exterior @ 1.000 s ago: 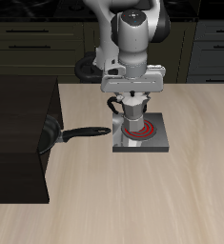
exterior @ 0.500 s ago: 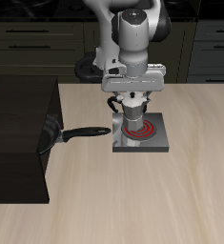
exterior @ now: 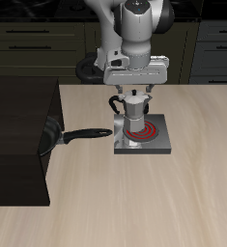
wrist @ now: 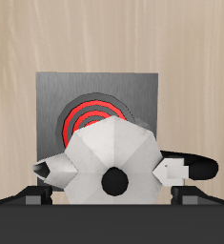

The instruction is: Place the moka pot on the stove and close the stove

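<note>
The silver faceted moka pot [exterior: 134, 116] stands upright on the grey stove [exterior: 163, 145], over the back part of the red glowing coil [exterior: 147, 131]. My gripper [exterior: 135, 90] hangs just above the pot's lid, open and holding nothing. In the wrist view the pot [wrist: 112, 157] shows from above with its black lid knob, spout and handle, and it covers part of the coil [wrist: 90, 116] on the stove [wrist: 56, 91]. My fingers [wrist: 35, 196] stand wide apart on either side of the pot. No knob shows at the stove's front edge [exterior: 136, 145].
A black frying pan [exterior: 57, 135] lies beside the stove, its handle pointing at the stove. It sits partly inside a large black box [exterior: 18, 135]. Dark cabinets stand behind the table.
My gripper has let go of the moka pot and risen straight up. The pot stays standing on the stove.
</note>
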Robot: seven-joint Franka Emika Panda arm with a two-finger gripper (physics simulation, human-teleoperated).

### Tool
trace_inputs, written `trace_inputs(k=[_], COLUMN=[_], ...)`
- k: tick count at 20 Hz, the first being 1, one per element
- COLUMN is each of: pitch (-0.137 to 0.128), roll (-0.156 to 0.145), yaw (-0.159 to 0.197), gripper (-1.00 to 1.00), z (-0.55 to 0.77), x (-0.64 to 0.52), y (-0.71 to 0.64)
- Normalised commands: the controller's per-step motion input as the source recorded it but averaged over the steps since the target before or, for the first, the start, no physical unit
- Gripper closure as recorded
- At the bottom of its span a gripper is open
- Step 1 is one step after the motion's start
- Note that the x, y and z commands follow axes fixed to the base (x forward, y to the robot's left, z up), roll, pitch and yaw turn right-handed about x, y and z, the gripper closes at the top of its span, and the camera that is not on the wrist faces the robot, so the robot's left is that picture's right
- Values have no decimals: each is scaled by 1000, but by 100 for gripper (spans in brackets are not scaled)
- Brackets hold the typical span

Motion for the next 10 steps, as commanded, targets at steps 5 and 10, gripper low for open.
trace_inputs(k=[5,10], pitch=[18,-32], roll=[-7,-20], yaw=[19,22], gripper=[-100,-100], z=[172,274], x=[-135,-218], y=[-41,-88])
